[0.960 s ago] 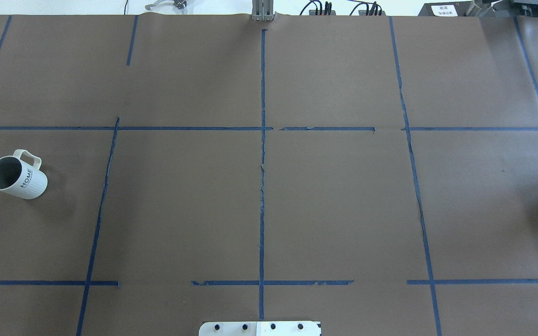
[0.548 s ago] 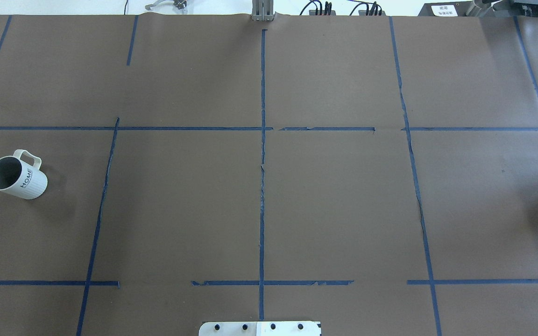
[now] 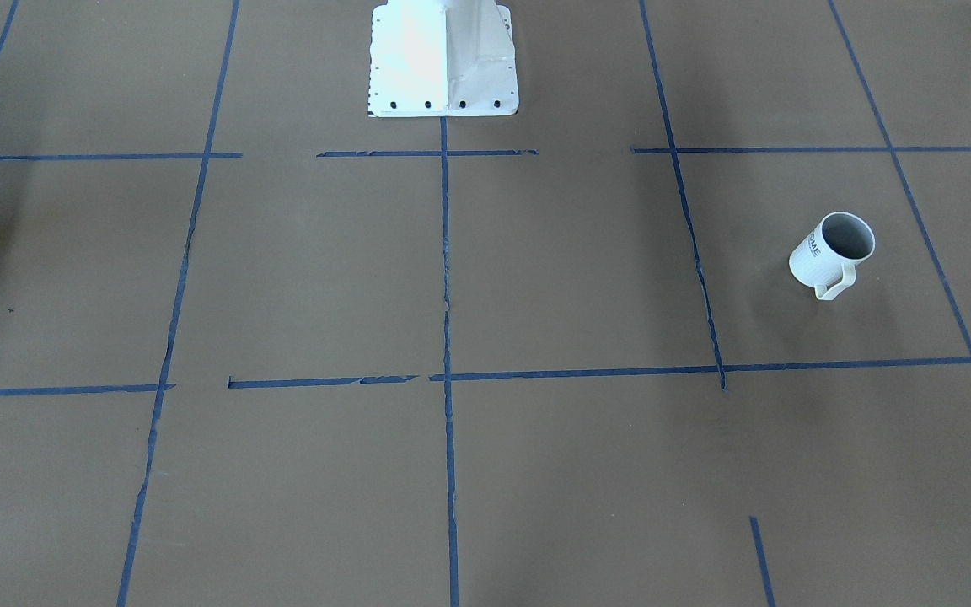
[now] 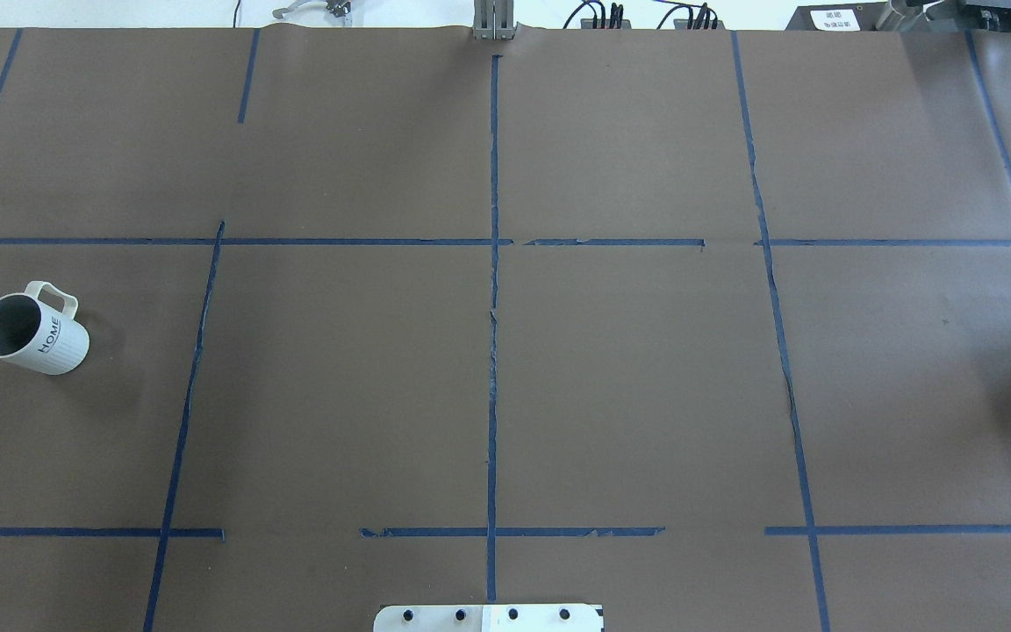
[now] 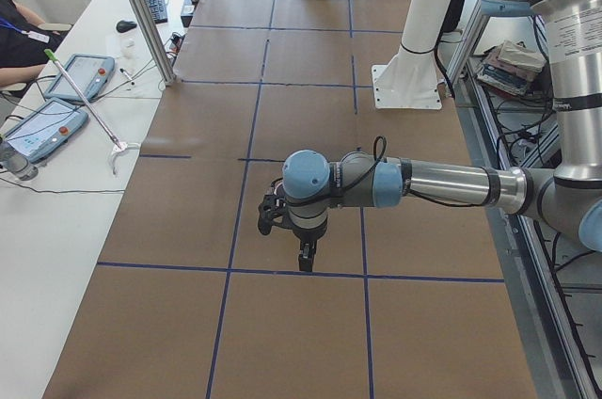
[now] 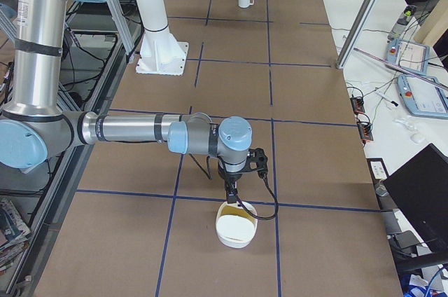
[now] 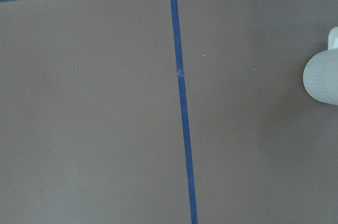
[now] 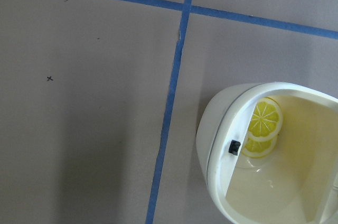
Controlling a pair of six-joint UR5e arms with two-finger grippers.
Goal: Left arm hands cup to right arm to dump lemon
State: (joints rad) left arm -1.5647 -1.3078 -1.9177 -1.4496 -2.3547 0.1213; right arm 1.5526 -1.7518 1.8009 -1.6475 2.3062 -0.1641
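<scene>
Brown paper table cover point(image 4: 646, 369), one sheet, divided into squares by blue tape lines point(image 4: 493, 351).

- Cup point(image 4: 32, 335): one. White, ribbed, grey inside, upright, handle turned away from the robot. It stands alone near the table's end on the robot's left, inside a taped square and touching no line, with bare paper on every side. Nothing can be seen inside it. Lettering reads "HOME".
- Lemon slices point(image 8: 265, 118): two, overlapping, lying inside a white bowl point(image 8: 208, 145).
- Bowl: one, cream inside, at the opposite end of the table, beside a tape crossing and apart from the lines.
- Left arm point(image 5: 442, 183): one, stretched low over the table. The left gripper point(image 5: 303, 258) points down close to a tape line. It shows only in the side view, so whether its jaws are open or closed cannot be told. Its wrist camera catches the cup at the picture's right edge.
- Right arm point(image 6: 133, 129): one, reaching out level. The right gripper point(image 6: 229, 192) hangs over the bowl's near rim, and the state of its jaws likewise cannot be told.
- White pedestal point(image 3: 443, 59): one, at the robot's edge on the centre line.
- White label point(image 4: 835, 17): one, beyond the far edge, too small to read.

The middle squares offer open room.
</scene>
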